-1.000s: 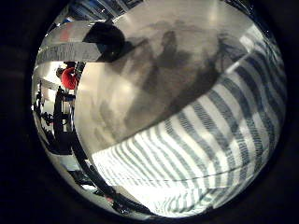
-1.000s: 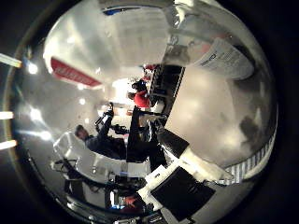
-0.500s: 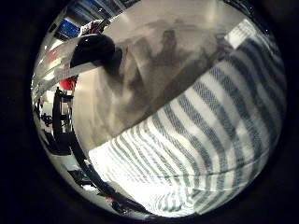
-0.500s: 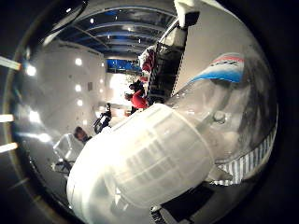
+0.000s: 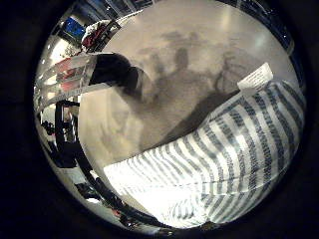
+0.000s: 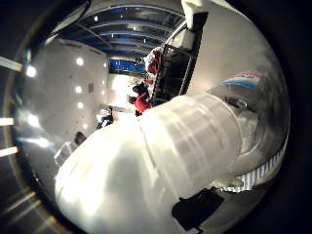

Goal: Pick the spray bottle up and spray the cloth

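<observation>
Spray bottle [image 6: 161, 165] close against palm, cloth [image 5: 219, 169] nearby

Strong fisheye bending rounds both views inside black rims. Ceiling lamps [image 6: 79, 62] glare at ten o'clock in the thumb-side view; the close spray bottle [image 6: 146, 170] is blown-out and soft. Finger-shaped shadows [image 5: 182, 74] fall across the table [image 5: 239, 30] at twelve o'clock.

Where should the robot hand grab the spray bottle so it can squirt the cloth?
Probably around the neck, just under the ribbed white collar, coming from the side. The spray bottle is close to the palm there, narrower than its wide body. The striped cloth lies on the table.
</observation>
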You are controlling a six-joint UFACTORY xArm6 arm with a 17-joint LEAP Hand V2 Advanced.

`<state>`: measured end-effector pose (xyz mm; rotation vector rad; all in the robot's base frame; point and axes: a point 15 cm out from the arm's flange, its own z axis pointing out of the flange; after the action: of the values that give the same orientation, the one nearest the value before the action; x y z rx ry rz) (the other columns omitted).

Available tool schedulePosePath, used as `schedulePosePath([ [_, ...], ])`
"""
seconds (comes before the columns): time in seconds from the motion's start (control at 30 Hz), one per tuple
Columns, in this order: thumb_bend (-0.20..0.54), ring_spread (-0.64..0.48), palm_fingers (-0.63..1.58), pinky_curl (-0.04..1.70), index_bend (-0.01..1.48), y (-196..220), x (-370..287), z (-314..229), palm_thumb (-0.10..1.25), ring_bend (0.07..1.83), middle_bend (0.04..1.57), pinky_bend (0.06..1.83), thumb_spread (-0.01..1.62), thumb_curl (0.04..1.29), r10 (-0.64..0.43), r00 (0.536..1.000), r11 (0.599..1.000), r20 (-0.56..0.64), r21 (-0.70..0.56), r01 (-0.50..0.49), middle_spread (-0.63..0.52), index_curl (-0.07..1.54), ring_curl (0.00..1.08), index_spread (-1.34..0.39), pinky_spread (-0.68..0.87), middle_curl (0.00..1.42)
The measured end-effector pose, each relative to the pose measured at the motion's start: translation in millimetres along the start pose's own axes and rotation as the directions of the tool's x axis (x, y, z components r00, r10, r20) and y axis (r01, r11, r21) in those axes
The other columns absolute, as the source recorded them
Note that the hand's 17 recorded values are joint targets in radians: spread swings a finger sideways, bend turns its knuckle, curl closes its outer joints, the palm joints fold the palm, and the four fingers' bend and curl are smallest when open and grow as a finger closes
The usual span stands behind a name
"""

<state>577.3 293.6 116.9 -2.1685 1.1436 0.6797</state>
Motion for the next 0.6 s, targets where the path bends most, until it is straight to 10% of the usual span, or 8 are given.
schedulePosePath([
  [0.6,-0.028,-0.01,0.28,0.31,0.27,-8,-11,0,0.59,0.2,0.17,0.2,0.95,0.3,-0.008,1.0,1.0,-0.01,0.009,0.008,-0.04,0.4,0.24,-0.48,0.33,0.25],
])
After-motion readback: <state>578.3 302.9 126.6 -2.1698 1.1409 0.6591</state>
